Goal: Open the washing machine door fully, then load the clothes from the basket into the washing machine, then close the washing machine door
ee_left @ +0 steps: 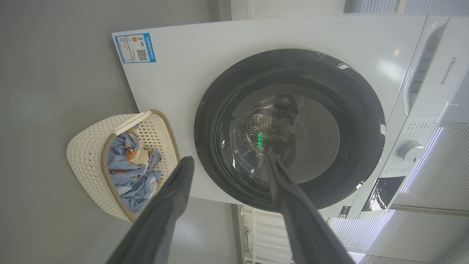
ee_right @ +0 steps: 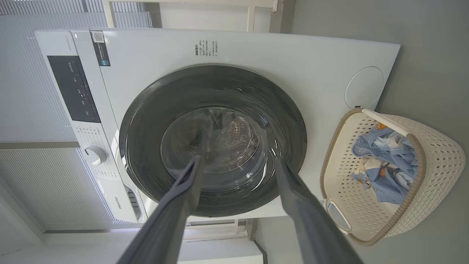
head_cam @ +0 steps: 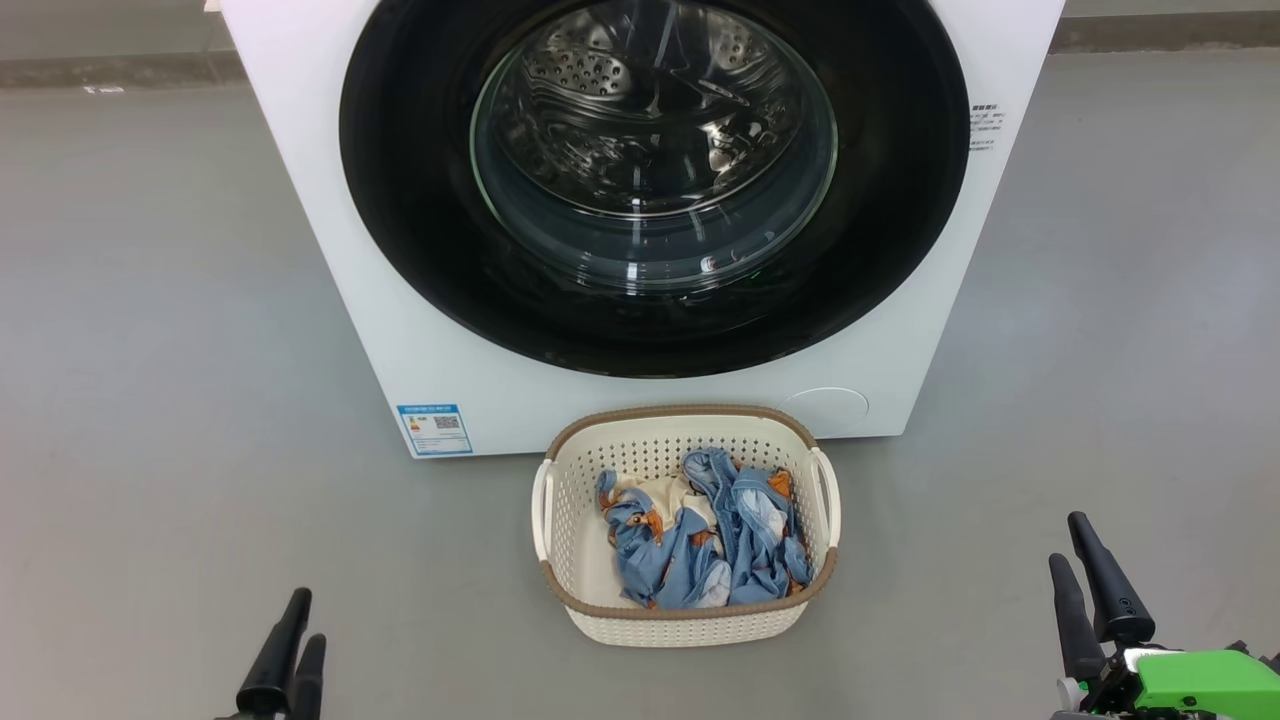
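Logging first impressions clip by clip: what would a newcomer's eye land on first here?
The glossy black washing machine door, shut on the white washing machine, dominates the upper middle of the head view. Before it on the grey floor stands the cream basket of crumpled blue printed clothes. The left gripper and right gripper sit open in the lower corners.

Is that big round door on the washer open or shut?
Shut: the washing machine door lies flush against the white front, and the steel drum shows through its glass.
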Motion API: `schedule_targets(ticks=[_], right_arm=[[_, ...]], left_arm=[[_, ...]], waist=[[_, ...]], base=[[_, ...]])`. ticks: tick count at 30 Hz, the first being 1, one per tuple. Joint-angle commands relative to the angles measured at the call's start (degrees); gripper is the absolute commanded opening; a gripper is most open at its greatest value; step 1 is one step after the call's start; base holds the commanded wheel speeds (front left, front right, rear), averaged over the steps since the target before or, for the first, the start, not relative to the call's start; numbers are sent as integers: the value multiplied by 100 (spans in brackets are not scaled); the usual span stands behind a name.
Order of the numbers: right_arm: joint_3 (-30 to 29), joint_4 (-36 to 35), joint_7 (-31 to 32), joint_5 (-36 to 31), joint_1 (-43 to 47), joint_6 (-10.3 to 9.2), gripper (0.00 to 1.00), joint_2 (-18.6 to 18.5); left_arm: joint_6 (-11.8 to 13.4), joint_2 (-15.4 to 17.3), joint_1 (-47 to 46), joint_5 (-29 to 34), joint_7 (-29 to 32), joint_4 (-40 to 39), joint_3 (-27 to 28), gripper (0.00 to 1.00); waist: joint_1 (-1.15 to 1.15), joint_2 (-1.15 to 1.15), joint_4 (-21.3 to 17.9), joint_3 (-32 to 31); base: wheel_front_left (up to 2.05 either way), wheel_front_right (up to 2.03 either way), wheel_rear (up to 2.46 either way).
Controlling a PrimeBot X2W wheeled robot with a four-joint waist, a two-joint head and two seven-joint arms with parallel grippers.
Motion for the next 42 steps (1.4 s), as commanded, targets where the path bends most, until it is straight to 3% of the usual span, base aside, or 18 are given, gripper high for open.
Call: schedule_targets(ticks=[1,25,42], right_arm=[[12,-152,-32,34,-174,8,100,-37],[269,-320,-319,28,-277,20,100,-55],[573,-447,-749,-617,-376,27,100,-232]], left_arm=[[-7,86,-198,-29,-47,-143,8,100],[-11,110,-367,6,-456,-429,-160,100],[-13,273,-439,710,-751,-549,-410,100]], waist=[[7,0,1,-2],[-1,0,37,8],[-1,0,56,-8]], base=[[0,0,0],[0,0,0],[0,0,0]])
